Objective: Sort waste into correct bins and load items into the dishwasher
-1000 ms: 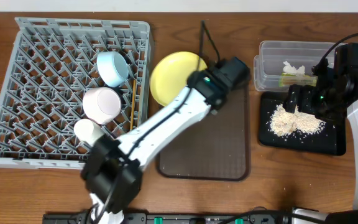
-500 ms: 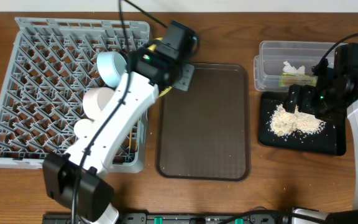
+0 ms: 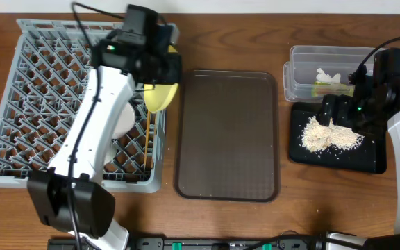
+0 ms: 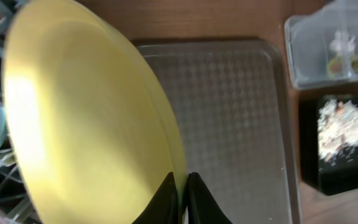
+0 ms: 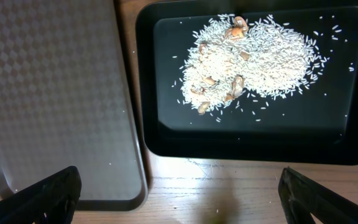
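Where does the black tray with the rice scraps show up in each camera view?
Overhead: black tray at right, below the clear box.
Left wrist: black tray at right edge, lower half.
Right wrist: black tray fills the upper right.
Shared landmark: brown serving tray, directly left of it everywhere.

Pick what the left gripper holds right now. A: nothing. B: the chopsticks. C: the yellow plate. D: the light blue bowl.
C: in the left wrist view the left gripper is closed on the rim of the yellow plate, which stands on edge.
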`<action>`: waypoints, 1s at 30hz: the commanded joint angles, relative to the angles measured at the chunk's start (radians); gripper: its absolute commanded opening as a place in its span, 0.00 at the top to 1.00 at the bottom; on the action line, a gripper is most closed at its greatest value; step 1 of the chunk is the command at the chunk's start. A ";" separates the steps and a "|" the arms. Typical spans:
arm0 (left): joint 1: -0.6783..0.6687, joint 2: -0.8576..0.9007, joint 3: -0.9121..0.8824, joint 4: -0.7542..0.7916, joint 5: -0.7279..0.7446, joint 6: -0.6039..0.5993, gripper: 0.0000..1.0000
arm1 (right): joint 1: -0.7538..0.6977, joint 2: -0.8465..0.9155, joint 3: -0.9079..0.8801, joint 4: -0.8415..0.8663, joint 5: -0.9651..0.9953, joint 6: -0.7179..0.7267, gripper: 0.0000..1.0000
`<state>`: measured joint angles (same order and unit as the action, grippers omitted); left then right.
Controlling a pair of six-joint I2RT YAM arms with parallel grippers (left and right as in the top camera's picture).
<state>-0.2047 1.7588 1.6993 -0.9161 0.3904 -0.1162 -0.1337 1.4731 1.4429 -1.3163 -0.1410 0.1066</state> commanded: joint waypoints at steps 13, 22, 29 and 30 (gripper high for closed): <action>0.216 -0.011 0.021 -0.027 0.069 -0.016 0.43 | -0.005 -0.011 0.010 -0.003 0.002 0.013 0.01; 0.249 -0.133 0.021 -0.108 -0.070 -0.009 0.32 | 0.018 -0.011 0.010 0.121 -0.104 -0.016 0.01; 0.213 -0.209 0.021 -0.297 -0.229 -0.015 0.22 | 0.142 0.005 0.010 0.347 0.007 -0.041 0.01; 0.214 -0.208 0.021 -0.332 -0.244 -0.024 0.20 | 0.161 0.014 0.010 0.360 0.047 -0.042 0.01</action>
<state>0.0135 1.5475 1.7054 -1.2034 0.2451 -0.1310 -0.0212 1.4734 1.4429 -0.9741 -0.1841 0.0860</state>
